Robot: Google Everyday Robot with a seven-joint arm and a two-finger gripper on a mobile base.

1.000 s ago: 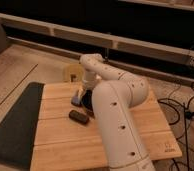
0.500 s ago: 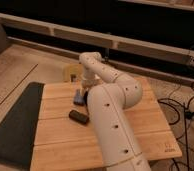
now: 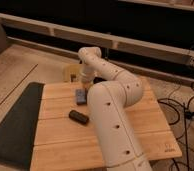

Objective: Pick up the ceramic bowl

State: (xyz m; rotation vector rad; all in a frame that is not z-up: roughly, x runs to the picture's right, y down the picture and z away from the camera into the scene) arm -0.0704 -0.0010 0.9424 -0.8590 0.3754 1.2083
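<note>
The white arm [image 3: 110, 115] has its claw [image 3: 83, 84], whose state I cannot tell, at the wooden counter's [image 3: 145, 132] far edge, most likely at the round black ceramic bowl [image 3: 98, 80].

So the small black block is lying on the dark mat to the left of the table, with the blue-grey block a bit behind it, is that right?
Not quite. The camera view shows the small black block lying on the wooden table, not on the dark mat. The blue-grey block does sit a bit behind it. The gripper is hidden behind the arm, near the table's far edge.
</note>
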